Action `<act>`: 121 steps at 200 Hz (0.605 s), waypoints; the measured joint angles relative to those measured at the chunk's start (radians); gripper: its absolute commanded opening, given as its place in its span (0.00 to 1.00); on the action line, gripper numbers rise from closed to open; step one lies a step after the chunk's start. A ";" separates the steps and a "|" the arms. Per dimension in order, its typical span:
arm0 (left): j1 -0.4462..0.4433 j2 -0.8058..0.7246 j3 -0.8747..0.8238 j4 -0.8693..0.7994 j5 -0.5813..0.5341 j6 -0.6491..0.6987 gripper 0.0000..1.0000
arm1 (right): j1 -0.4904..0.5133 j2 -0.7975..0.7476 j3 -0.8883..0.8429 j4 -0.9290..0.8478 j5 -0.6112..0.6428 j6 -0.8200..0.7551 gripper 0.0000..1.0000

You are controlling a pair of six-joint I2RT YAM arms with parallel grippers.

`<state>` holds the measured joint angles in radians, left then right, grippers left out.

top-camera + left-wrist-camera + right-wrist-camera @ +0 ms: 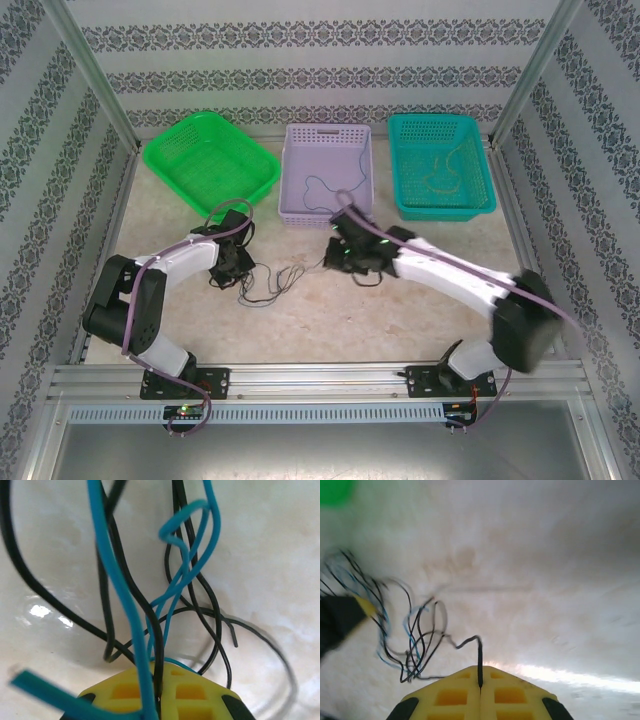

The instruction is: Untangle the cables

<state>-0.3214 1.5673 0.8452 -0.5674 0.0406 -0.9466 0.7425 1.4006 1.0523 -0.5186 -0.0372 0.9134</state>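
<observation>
The tangle of thin black and blue cables [272, 282] lies on the pale marbled tabletop [400, 310], between the two arms. The left gripper [158, 694] has its yellow fingertips pressed together, pinching a black strand, and a blue strand meets the same seam. The right gripper [480, 684] is likewise closed tight, clamping one black strand that runs left toward the tangle. A tan wire [440, 178] rests inside the teal plastic basket [478, 160].

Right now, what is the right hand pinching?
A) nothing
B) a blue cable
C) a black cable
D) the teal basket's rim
C: in the right wrist view a black cable runs straight into the seam of the shut right hand.
</observation>
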 measured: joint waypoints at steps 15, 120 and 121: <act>0.000 0.000 -0.007 0.000 -0.014 0.000 0.00 | -0.079 -0.145 0.024 -0.063 0.062 -0.062 0.00; -0.001 0.037 0.026 -0.029 -0.026 -0.005 0.00 | -0.381 -0.385 0.353 -0.227 0.187 -0.366 0.00; -0.001 0.037 0.026 -0.029 -0.026 -0.005 0.00 | -0.381 -0.385 0.355 -0.227 0.188 -0.368 0.00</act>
<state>-0.3225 1.6043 0.8711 -0.5968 0.0143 -0.9516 0.3618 1.0161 1.4071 -0.7460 0.1505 0.5453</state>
